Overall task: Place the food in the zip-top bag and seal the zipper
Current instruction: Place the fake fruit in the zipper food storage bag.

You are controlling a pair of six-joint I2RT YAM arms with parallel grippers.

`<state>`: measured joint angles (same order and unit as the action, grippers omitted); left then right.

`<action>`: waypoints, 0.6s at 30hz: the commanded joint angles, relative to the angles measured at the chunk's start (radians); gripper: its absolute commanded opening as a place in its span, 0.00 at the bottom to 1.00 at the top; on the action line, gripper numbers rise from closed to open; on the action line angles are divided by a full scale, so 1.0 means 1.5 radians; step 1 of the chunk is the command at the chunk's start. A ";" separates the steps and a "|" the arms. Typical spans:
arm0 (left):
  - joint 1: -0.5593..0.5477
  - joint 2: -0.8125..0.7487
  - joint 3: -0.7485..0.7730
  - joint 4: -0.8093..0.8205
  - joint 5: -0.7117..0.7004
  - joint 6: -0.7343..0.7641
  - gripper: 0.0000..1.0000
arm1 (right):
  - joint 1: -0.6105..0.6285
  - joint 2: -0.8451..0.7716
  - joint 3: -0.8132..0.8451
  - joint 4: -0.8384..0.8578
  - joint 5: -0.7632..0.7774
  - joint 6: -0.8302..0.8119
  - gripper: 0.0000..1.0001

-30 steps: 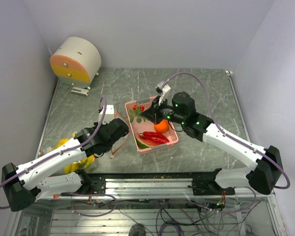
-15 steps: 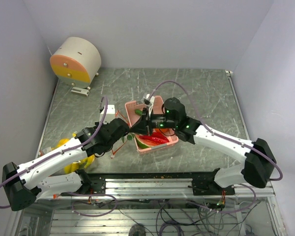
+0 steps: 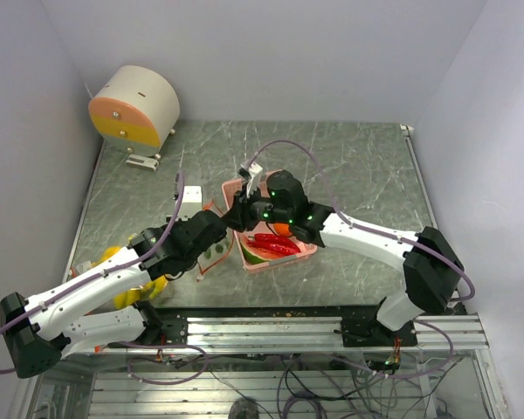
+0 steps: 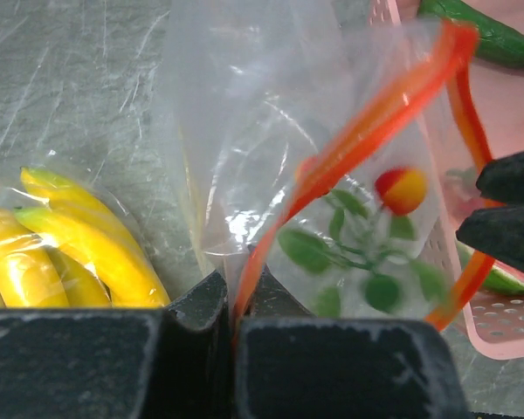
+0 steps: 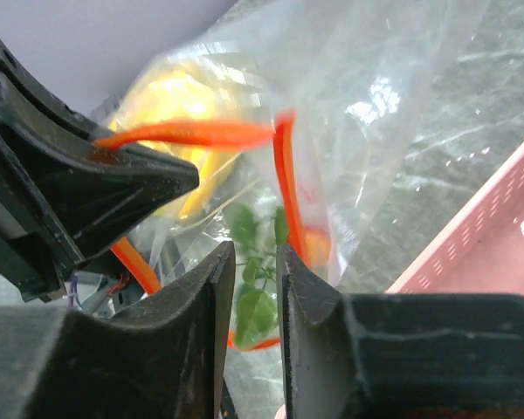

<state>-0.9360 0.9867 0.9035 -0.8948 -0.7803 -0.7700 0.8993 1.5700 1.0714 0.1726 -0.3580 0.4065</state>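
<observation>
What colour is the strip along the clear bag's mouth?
Orange-red; the zipper strip shows best in the left wrist view.

Zip-top bag just left of tray, bananas in their own wrap left of bag; orange, chilis, watermelon slice in tray

Overhead looks down; close wrist views share bag

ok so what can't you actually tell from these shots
- Top view: the orange is mostly hidden under the right arm's wrist.
- Left wrist: the bananas are cut off by the left edge and the left gripper; count unclear.
- Right wrist: leafy sprig blurred behind the zip-top bag plastic, partly blocked by the right gripper.
</observation>
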 commanded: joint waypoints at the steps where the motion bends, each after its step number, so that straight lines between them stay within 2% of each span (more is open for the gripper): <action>1: 0.000 -0.009 0.007 -0.002 0.000 0.004 0.07 | 0.009 -0.013 0.029 0.007 0.032 -0.006 0.28; 5: -0.001 -0.008 0.003 0.001 0.000 0.004 0.07 | 0.010 -0.045 0.023 -0.021 0.039 -0.023 0.38; 7: -0.001 -0.006 0.003 0.002 0.003 0.005 0.07 | 0.011 -0.072 0.018 -0.045 0.077 -0.034 0.48; 12: -0.001 -0.008 0.006 -0.004 0.000 0.004 0.07 | -0.003 -0.142 -0.008 -0.111 0.313 -0.031 0.73; 15: -0.001 -0.014 0.005 -0.007 -0.001 0.005 0.07 | -0.040 -0.133 -0.004 -0.138 0.349 -0.018 0.74; 18: -0.001 -0.018 0.004 -0.009 -0.002 0.007 0.07 | -0.089 -0.078 0.012 -0.148 0.286 -0.023 0.74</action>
<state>-0.9360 0.9802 0.9035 -0.8986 -0.7807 -0.7689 0.8391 1.3609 1.0733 0.0296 0.0391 0.3733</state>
